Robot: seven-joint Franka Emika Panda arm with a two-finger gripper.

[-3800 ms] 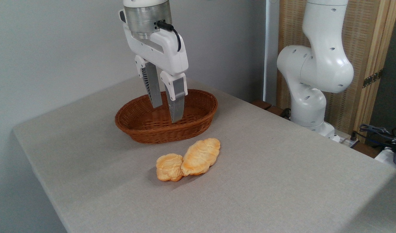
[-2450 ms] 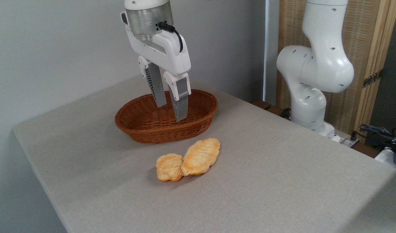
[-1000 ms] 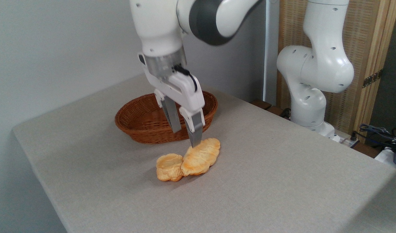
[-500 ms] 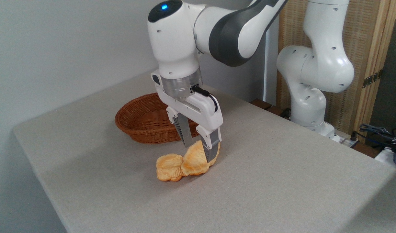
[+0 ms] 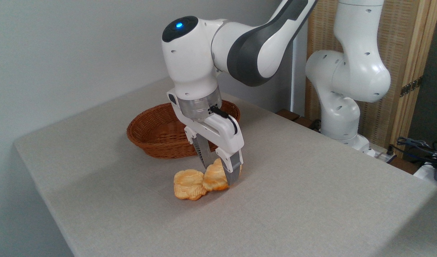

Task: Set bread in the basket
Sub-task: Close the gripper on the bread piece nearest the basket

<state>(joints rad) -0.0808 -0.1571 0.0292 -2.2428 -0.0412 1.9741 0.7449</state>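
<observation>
Elongated golden-orange ridged bread (image 5: 214, 175), croissant-like, pale on top: lies on the grey cloth-covered worktop (image 5: 311, 185) in front of the basket, its right part hidden behind the near finger. Not yet lifted, so far as the view shows.

Two-finger end effector (image 5: 218, 172) of the white robot arm (image 5: 218, 60): fingers pointing down, straddling the bread across its narrow width, one finger on the far side and one on the near right side. Jaws are open around the bread; they have not yet closed onto it, though the far pad is partly hidden. Judged placement: gripping across the short axis gives the shortest span and keeps the long pastry balanced for the carry.

Smaller roundish lumpy golden bun (image 5: 188, 183): on the worktop, touching the bread's left end. Risk judged: it may be dragged or nudged when the bread rises.

Oval shallow basket of reddish-brown woven wicker (image 5: 150, 137): behind the bread, near but apart, empty where visible; its right part is screened by the arm. The bread needs raising above the braided rim before moving across
</observation>
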